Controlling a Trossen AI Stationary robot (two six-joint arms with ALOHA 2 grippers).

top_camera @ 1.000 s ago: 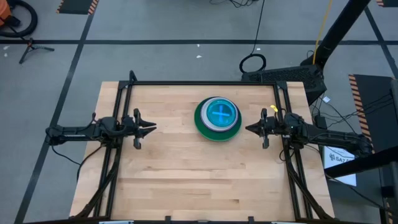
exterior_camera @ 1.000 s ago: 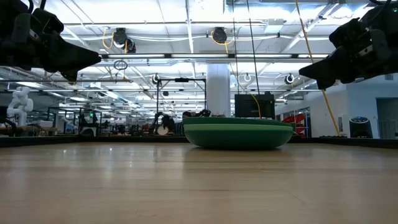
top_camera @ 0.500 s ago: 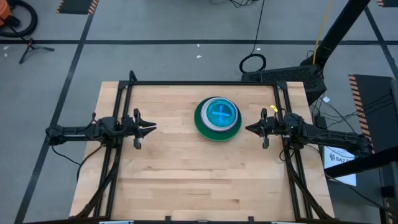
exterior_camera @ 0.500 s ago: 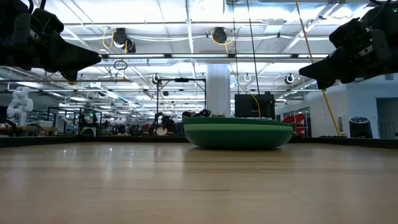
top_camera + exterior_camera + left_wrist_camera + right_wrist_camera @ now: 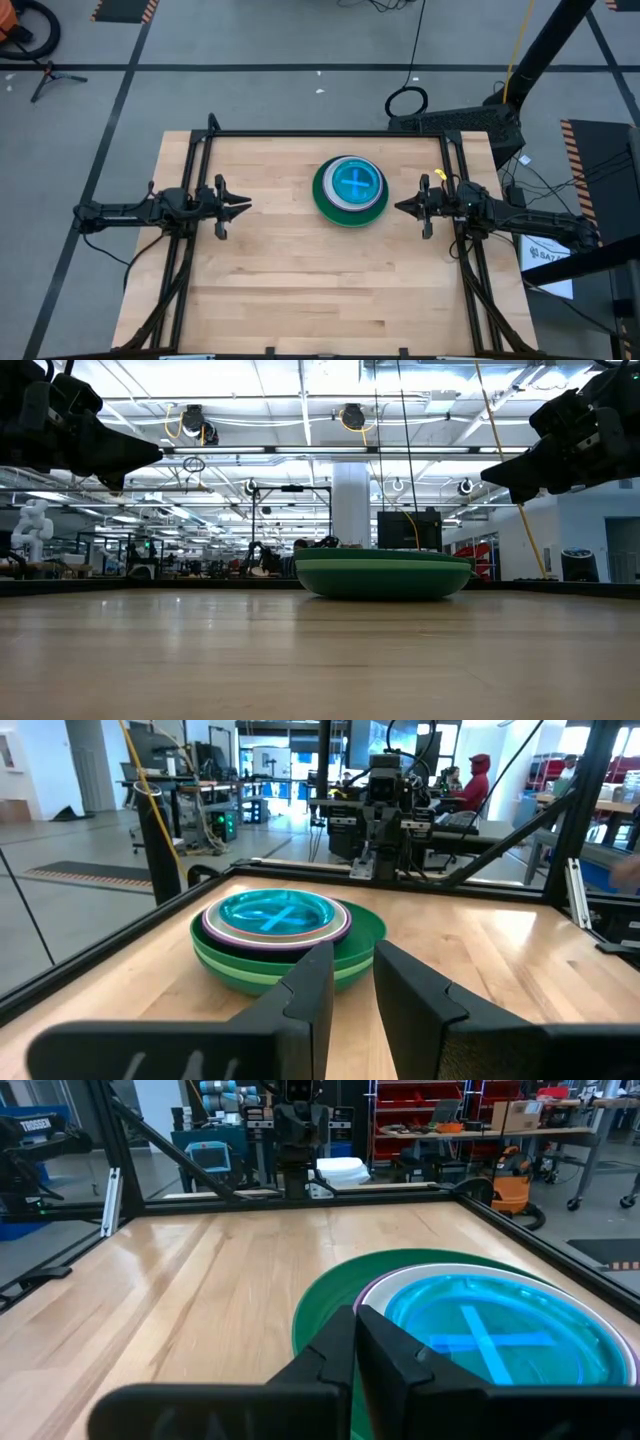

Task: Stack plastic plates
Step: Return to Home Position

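Note:
The plastic plates (image 5: 350,190) stand in one stack on the wooden table, right of centre toward the far edge. A translucent blue plate (image 5: 357,183) lies on top, over a purple rim (image 5: 340,927) and green plates (image 5: 383,575) at the bottom. The bottom green plate rests on the table. My left gripper (image 5: 247,207) hovers level at the table's left, pointing at the stack, its fingers (image 5: 312,982) a narrow gap apart with nothing between them. My right gripper (image 5: 398,207) hovers level just right of the stack, shut and clear of it (image 5: 355,1320).
Black frame rails (image 5: 330,134) run along the table's far, left and right sides. Bare wood (image 5: 320,290) stretches from the stack to the near edge. A person in a red hood (image 5: 478,780) sits in the room beyond the table.

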